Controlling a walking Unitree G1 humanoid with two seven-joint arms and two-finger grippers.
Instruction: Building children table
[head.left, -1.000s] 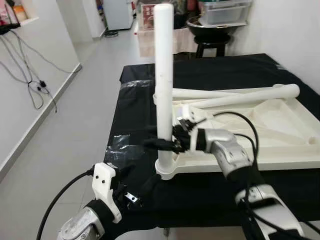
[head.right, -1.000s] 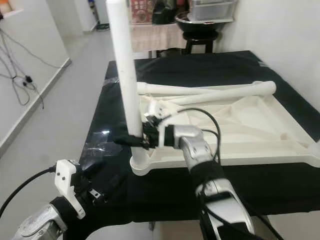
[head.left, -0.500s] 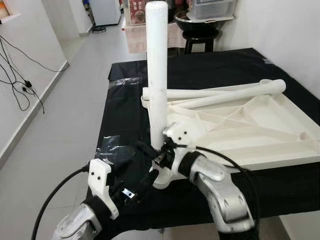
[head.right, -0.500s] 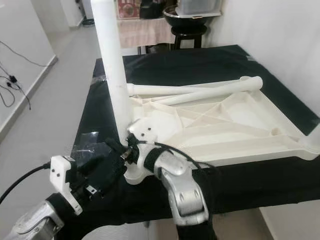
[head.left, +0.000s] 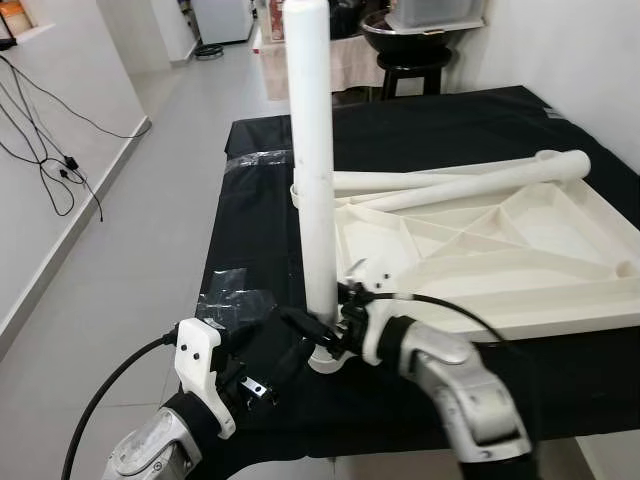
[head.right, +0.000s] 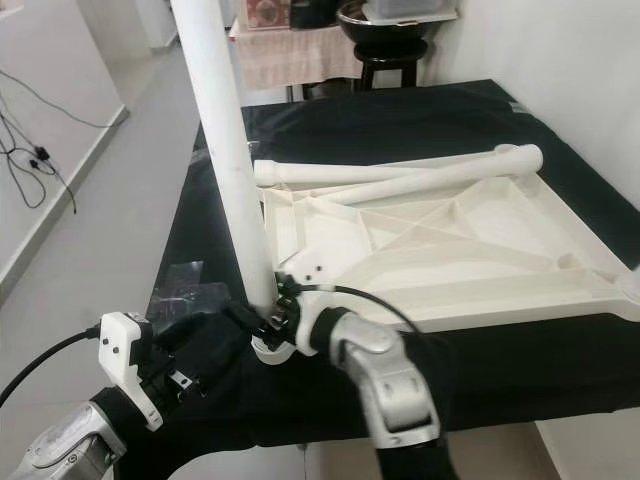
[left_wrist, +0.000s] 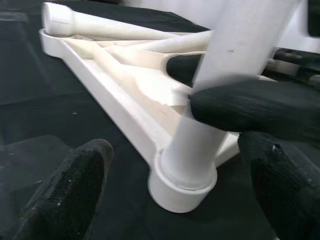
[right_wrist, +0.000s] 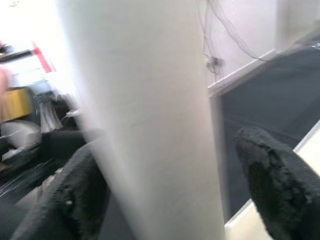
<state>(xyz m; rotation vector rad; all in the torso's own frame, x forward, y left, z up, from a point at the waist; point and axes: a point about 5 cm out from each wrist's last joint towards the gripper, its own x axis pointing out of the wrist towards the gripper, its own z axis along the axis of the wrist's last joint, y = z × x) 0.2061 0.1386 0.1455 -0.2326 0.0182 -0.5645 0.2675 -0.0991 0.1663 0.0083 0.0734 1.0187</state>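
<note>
An upturned white plastic tabletop (head.left: 560, 305) lies on a black-covered table. One white leg (head.left: 312, 150) stands upright in its near corner socket (head.left: 328, 362). My right gripper (head.left: 322, 335) is at the foot of this leg, one finger in front and one behind. In the right wrist view the leg (right_wrist: 145, 100) sits between the fingers with a small gap on one side. My left gripper (head.left: 275, 350) hovers low just left of the socket, open and holding nothing. Its wrist view faces the socket (left_wrist: 182, 192). Two loose legs (head.left: 470, 180) lie across the tabletop's far edge.
The black cloth (head.left: 260, 200) has a shiny taped patch (head.left: 235, 290) near my left gripper. The table's left and front edges drop to grey floor (head.left: 150, 250). Cables (head.left: 50, 150) hang on the left wall. A black stool (head.left: 415, 60) stands behind, and a white wall is on the right.
My right gripper has slid down the upright leg a little to its foot at the socket. The camera has shifted a little; the left gripper stays beside the corner.
</note>
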